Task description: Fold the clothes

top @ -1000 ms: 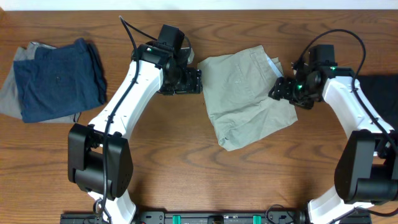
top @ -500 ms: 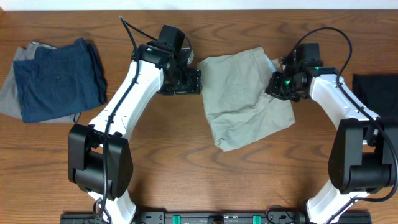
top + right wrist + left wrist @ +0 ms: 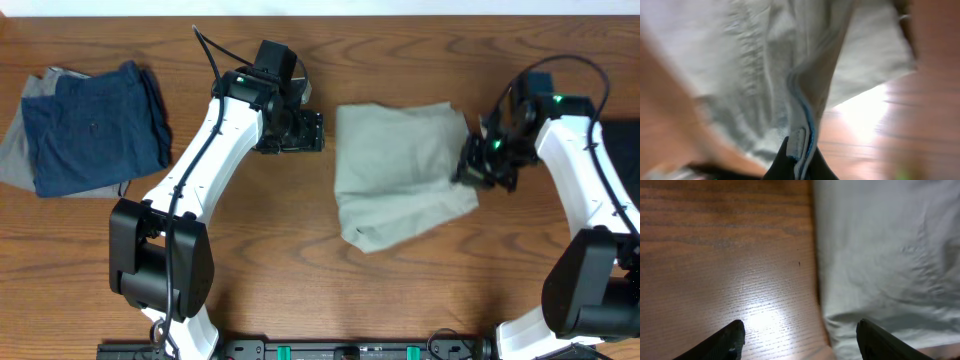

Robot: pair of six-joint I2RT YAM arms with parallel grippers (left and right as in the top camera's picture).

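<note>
The khaki-beige trousers [image 3: 400,172] lie partly folded in the middle of the table. My right gripper [image 3: 472,165] is shut on their right edge, and in the right wrist view a cloth fold with blue trim [image 3: 805,135] is pinched between the fingers and lifted off the wood. My left gripper [image 3: 322,131] stands open just left of the trousers' upper left corner, its fingers [image 3: 730,340] above bare wood with the cloth edge [image 3: 880,270] to their right. A navy blue garment [image 3: 95,125] lies folded on a grey one [image 3: 18,150] at far left.
A black cloth [image 3: 615,150] lies at the right edge behind my right arm. The wooden table [image 3: 320,280] stretches toward the front. A white strip runs along the far edge.
My right gripper shut on the trousers' right edge and pulled it right and toward the front, stretching the top flat. The left arm has not moved.
</note>
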